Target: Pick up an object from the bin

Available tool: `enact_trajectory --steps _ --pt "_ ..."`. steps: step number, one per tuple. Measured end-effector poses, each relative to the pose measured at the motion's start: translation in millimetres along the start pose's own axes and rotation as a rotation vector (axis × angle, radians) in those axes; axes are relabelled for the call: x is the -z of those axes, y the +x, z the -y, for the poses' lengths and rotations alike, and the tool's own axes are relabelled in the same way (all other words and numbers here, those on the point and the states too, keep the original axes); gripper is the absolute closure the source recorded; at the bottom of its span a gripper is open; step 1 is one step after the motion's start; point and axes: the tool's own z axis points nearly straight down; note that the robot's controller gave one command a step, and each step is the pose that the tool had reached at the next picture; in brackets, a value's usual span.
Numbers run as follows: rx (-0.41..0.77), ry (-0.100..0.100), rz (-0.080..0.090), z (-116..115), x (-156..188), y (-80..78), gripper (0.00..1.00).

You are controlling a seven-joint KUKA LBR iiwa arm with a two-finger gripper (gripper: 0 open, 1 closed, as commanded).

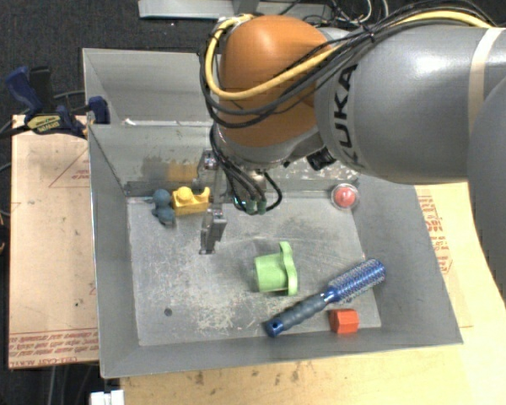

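So the biggest thing here is the grey KUKA arm (422,83), coming in from the right and covering the top right of the view. It has a round orange cover (266,57) at its wrist, with black and yellow cables looped over it.

Under that sits the grey metal bin (110,226), and there isn't much in it, just six loose bits, some close together, on a scuffed floor. The longest is a blue tool with a ribbed handle (325,298), lying slantwise near the front right, handle end down and to the left. Just left of its middle is a chunky light green plastic spool (276,272) on its side, close to the tool, though I can't say if they touch. At the back left, against the rear wall, there's a small yellow block (190,198) with a little blue-grey blob (162,207) right up against its left side. A tiny red cube (345,321) sits just in front of the blue tool near the front right corner. A small red round thing (345,196) is off by itself at the back right.

Now the claw (212,230). It hangs down from under the orange cover over bare floor, just right of the yellow block and a bit in front of it. That block is the nearest thing to it. I honestly can't tell how far open the claw is from this angle, or whether it touches the block.
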Motion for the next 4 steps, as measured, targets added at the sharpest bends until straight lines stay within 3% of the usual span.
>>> enact_trajectory --steps 1,2,3,4 --pt "0.082 0.003 0.006 142 -9 16.2 0.00" --pt "0.069 0.000 -0.001 183 -115 47.2 0.00" --pt "0.302 -0.001 0.026 167 -151 54.3 0.00" --pt "0.396 0.003 0.039 145 -158 59.1 0.00"
